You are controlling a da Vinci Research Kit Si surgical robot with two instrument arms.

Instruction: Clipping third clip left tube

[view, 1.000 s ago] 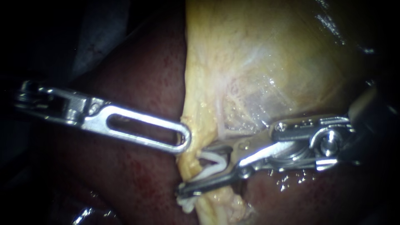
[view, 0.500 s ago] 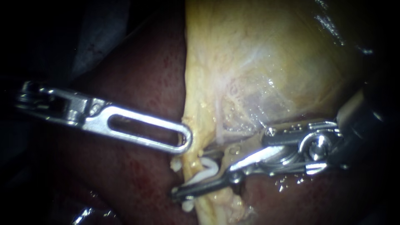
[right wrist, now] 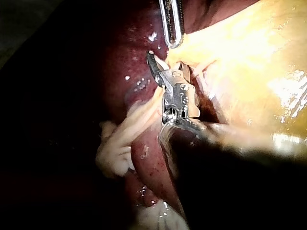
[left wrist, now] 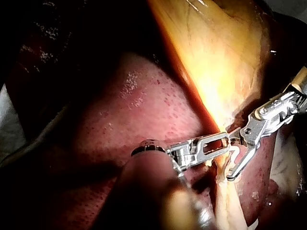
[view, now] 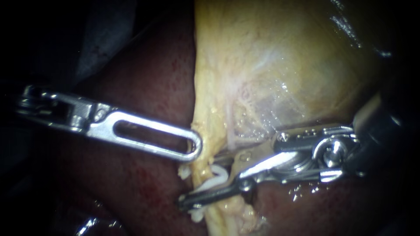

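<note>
The yellow gallbladder (view: 280, 65) narrows downward into a pale tube (view: 227, 212) over the dark red liver (view: 144, 87). My left instrument (view: 194, 146) comes in level from the left, its slotted jaws shut on the gallbladder's edge just above the tube. My right instrument (view: 201, 180) reaches in from the right and its jaws straddle the tube, standing apart with a white clip (view: 217, 177) held between them. The upper jaw is partly hidden behind tissue. In the left wrist view the clip (left wrist: 234, 156) shows hooked between the right instrument's jaws (left wrist: 237, 160), beside my left instrument (left wrist: 221, 140).
In the right wrist view, pale loose tissue (right wrist: 117, 143) trails over the liver (right wrist: 120, 57) beside my right instrument (right wrist: 165, 72), with the left instrument's slotted jaw (right wrist: 173, 28) ahead of it. Dark surroundings lie at the far left of the endoscope view.
My right instrument has slid left, carrying the white clip further across the tube. The left instrument has kept its hold in the same place.
</note>
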